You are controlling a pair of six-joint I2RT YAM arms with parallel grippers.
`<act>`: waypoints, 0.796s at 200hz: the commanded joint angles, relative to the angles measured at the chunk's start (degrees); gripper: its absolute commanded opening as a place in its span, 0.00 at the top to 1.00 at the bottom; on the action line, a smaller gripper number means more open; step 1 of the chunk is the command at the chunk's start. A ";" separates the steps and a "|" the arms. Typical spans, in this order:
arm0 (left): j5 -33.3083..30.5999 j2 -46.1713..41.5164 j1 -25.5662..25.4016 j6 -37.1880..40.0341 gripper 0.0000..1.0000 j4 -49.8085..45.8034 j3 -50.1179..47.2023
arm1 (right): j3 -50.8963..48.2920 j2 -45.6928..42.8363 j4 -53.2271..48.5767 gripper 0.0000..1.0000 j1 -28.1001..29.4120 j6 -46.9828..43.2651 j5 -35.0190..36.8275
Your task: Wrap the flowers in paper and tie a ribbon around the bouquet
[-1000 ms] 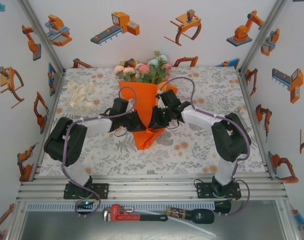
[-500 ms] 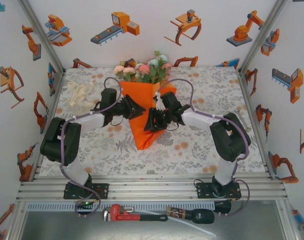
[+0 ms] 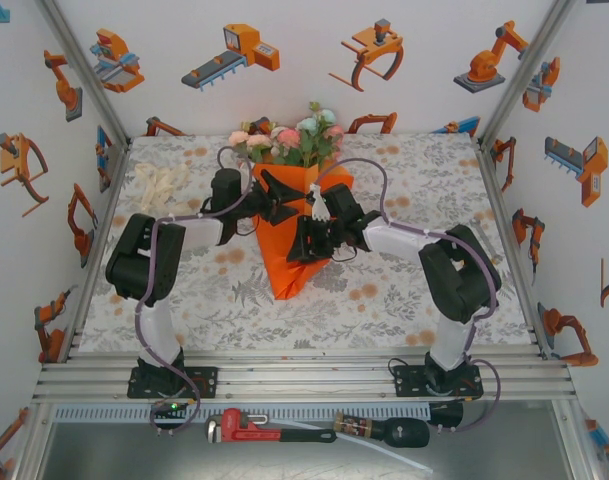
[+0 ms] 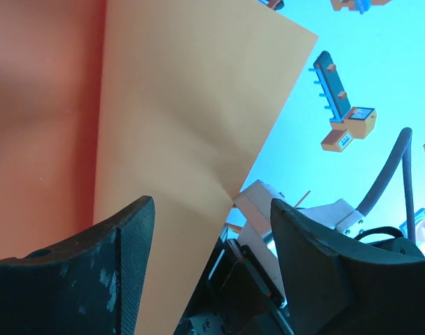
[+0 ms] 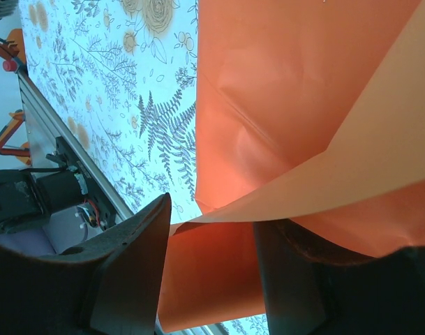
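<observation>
The left gripper (image 4: 211, 209) is gaping near the paper (image 4: 184, 105) — the right gripper (image 5: 212, 216) is straddling a fold, jaws apart.

Bright orange paper (image 3: 284, 266), pink, peach and perhaps pale-blue flowers (image 3: 292, 140), fern-printed white tablecloth (image 3: 404, 292)

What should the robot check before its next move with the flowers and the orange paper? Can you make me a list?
1. Flowers inside the paper: ok, blooms poke out the top.
2. Paper closed up: not ok, one flap stands loose.
3. Left fingers open: ok, wide apart beside that flap's edge.
4. Right fingers holding the paper: cannot tell, they are apart with paper between them.
5. Ribbon tied: not ok, it lies on the table, left of the paper.
</observation>
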 commanded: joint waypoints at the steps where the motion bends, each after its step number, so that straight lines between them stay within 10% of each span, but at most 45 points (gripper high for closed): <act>1: 0.52 2.15 -0.96 3.51 0.36 -5.68 1.72 | 0.37 0.76 0.51 0.47 -0.26 -1.02 -0.60; 53: -0.10 3.47 -1.15 7.13 0.40 -11.90 3.07 | -0.51 -1.36 0.42 0.17 -0.28 -4.67 -0.58; 159: -2.18 0.97 0.98 15.56 1.00 -23.48 3.94 | -2.13 -8.74 -1.88 0.21 -1.17 -2.29 5.91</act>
